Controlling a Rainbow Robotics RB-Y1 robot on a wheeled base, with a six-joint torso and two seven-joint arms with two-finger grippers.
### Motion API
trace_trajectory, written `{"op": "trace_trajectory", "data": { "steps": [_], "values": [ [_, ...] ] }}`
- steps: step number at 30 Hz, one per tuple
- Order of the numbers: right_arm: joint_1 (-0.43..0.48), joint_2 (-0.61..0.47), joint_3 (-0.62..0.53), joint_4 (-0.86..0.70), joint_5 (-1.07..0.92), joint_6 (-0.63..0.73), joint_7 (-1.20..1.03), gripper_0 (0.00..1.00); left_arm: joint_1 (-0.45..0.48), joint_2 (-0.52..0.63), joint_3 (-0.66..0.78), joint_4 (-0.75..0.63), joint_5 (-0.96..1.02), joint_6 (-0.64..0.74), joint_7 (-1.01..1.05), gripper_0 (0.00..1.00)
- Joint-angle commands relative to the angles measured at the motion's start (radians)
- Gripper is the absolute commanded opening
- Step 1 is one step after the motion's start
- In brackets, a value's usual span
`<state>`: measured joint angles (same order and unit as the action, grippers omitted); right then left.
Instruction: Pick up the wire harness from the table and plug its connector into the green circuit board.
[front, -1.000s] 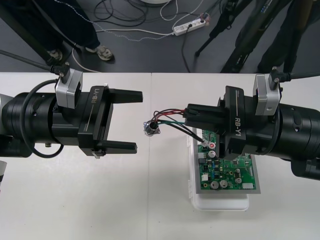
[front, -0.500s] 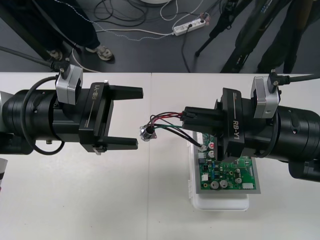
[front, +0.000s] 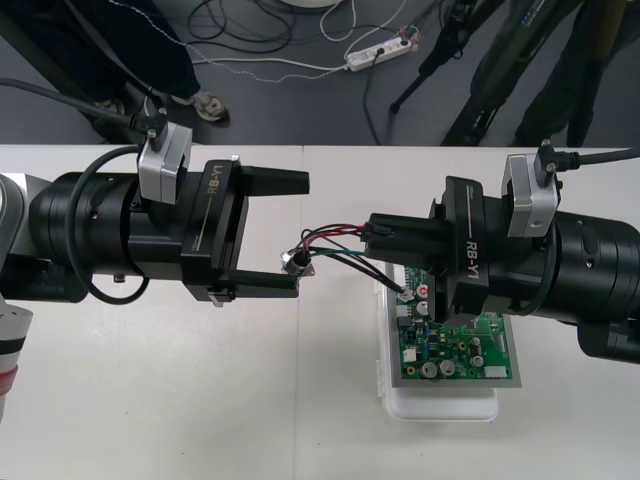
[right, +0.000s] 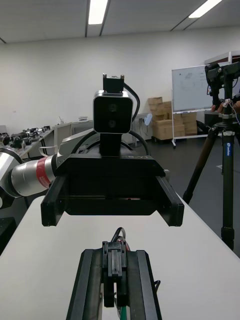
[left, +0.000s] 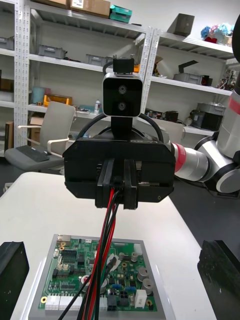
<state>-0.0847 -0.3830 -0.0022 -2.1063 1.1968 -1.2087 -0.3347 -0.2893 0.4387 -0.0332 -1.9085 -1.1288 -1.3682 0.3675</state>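
Nearest me, one green circuit board (front: 460, 350) sits on one white base (front: 440, 408) on the pale surface (front: 150, 400), to the right of centre. Over the board's far edge, my right pincer (front: 372, 233) reaches in from the right. Its two black fingers are closed on a black plug of the single harness (front: 335, 240). I count three wire colours: red, black and green. They arch leftward from that pincer to one round metal socket (front: 297, 262). A dark strand also runs from the socket toward the board's far corner, and I cannot tell whether its end is seated there. My left pincer (front: 290, 233) comes in from the left with its two fingers spread wide apart. The socket is at the mouth of that gap, just beside the nearer finger.
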Motion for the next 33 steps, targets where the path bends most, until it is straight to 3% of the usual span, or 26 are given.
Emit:
{"op": "trace_trajectory", "data": {
  "steps": [1,33],
  "values": [
    [0.006,0.032,-0.027,-0.038,0.015,-0.012,0.000,0.00,-0.051,-0.017,-0.042,-0.007,-0.005,0.069,0.054,1.00],
    [0.006,0.033,-0.027,-0.037,0.015,-0.022,0.006,0.00,-0.123,0.049,-0.143,-0.009,-0.022,0.127,0.103,1.00]
  ]
}}
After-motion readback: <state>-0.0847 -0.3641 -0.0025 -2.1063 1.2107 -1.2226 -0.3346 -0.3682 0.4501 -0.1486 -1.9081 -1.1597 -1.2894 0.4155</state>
